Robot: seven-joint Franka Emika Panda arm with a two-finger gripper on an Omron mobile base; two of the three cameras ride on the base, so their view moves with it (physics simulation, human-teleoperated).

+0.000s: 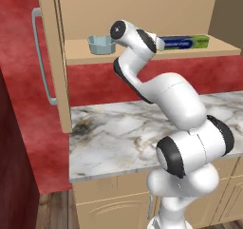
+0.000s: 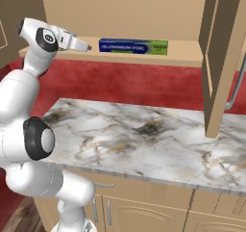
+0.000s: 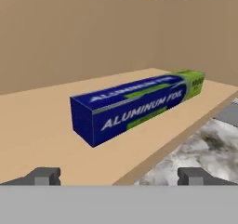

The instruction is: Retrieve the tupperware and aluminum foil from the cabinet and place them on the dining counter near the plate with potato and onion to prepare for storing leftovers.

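gripper: the white arm's two-finger gripper (image 3: 119, 175) stands released, its two small dark finger tips (image 3: 44, 175) wide apart at the bottom of the hand view, grasping nothing; in the right base view the hand (image 2: 72, 42) sits at the upper left of the frame, level with the shelf and just short of the box's blue end.
aluminum foil: a long narrow dark blue box with one green end and white lettering (image 3: 135, 104) lies flat on the shelf, middle of the hand view, blue end nearest the gripper, green end toward the upper right; apart from both finger tips. in the left base view (image 1: 185, 42) it shows at the upper right, partly behind the arm; in the right base view (image 2: 133, 46) it lies at upper centre.
tupperware: a small pale blue-grey translucent lidless tub with faceted walls (image 1: 101, 44) stands upright on the same shelf, upper centre-left of the left base view, well apart from the foil box, with the arm's wrist between them.
cabinet: a tan light-wood wall cabinet (image 1: 142, 7) with a plain flat door (image 1: 54, 57) swung open at the left of the left base view, carrying a long grey bar handle (image 1: 42, 57).
shelf: tan wood inner shelf (image 3: 46, 135), bare in front of the box.
desk: white-grey veined marble top (image 2: 144, 139) below the cabinet, over tan drawers, with nothing on it.
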